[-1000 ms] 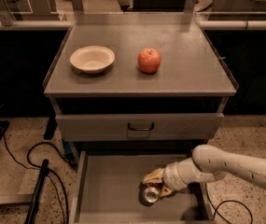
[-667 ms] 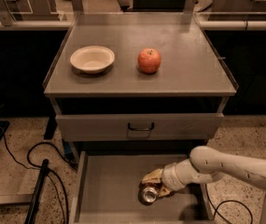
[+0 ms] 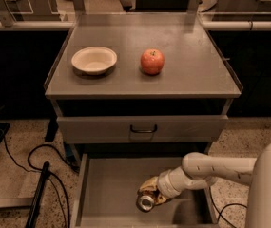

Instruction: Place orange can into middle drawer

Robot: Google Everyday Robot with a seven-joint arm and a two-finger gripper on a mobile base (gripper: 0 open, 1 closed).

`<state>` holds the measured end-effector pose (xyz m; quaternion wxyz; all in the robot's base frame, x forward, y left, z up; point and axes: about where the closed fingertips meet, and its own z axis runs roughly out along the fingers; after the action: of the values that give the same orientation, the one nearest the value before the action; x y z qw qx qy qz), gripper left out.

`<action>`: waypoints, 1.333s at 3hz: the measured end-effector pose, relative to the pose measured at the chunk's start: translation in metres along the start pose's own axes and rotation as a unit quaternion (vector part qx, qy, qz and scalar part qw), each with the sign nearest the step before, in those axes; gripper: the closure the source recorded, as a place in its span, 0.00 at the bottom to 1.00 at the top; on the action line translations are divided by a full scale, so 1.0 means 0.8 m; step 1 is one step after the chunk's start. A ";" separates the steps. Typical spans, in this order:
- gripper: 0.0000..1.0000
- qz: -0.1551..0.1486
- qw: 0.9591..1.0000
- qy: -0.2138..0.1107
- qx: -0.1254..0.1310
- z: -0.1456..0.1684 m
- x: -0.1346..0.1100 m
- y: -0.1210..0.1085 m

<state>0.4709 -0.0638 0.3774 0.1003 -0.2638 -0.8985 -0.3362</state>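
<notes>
Driving this one remotely and I'd call this the drop-off step. The arm comes in from about 3 o'clock, low on the right, and the gripper (image 3: pixel 151 194) is down inside the open middle drawer (image 3: pixel 109 189), over near the middle of its floor. The jaws look clamped on the orange can (image 3: pixel 146 202), which lies tipped on its side with its shiny end pointing at me, around 6 o'clock. I honestly can't tell if the can is resting on the drawer floor or hanging just above it, since the shadow under it is murky. So the carrying looks pretty much done and what's left is the let-go. My next move would be to ease down until the can sits on the floor, spread the jaws, then back the arm out toward 3 o'clock without nudging it, because a can on its side may roll. Up on the cabinet top (image 3: pixel 192 75) the bowl (image 3: pixel 94 60) and the apple (image 3: pixel 152 61), at 3 o'clock from the bowl, aren't part of this.
</notes>
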 end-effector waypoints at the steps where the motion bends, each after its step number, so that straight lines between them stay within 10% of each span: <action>1: 1.00 0.002 1.000 0.007 -0.004 0.011 -0.001 0.000; 2: 1.00 0.005 1.000 0.020 -0.019 0.022 -0.002 0.000; 4: 0.59 0.006 1.000 0.021 -0.020 0.023 -0.002 -0.001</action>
<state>0.4719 -0.0525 0.3625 0.1157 -0.2638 -0.8878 -0.3590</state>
